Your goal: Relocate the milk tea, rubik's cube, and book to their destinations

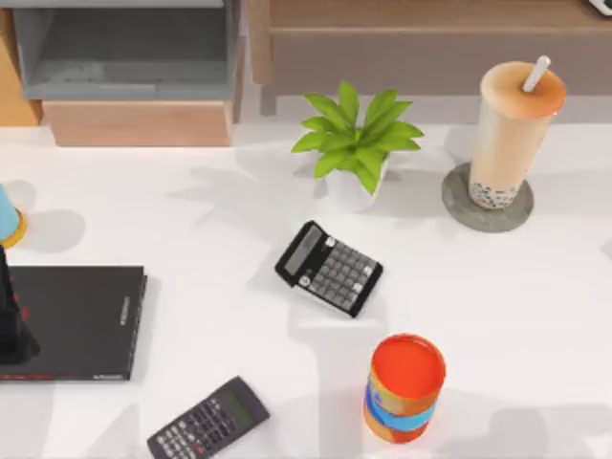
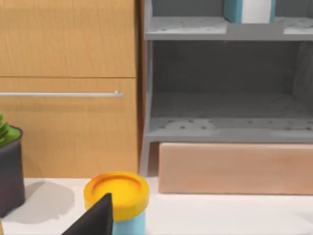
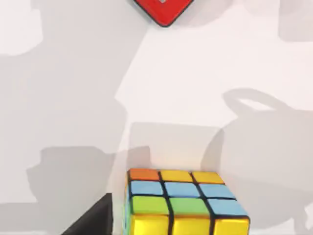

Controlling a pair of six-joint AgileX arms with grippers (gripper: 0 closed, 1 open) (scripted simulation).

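Observation:
The milk tea, a tall clear cup with a white straw, stands upright on the round grey coaster at the back right. In the left wrist view the teal book stands on the upper level of the grey shelf. The rubik's cube rests on the white table, close under my right gripper, whose dark edge is beside it. My left gripper hangs over the left end of the thin black book.
A potted plant stands mid-back. Two calculators lie in the middle and front. An orange can stands front centre. A yellow-lidded blue bottle is by the shelf. A red object lies beyond the cube.

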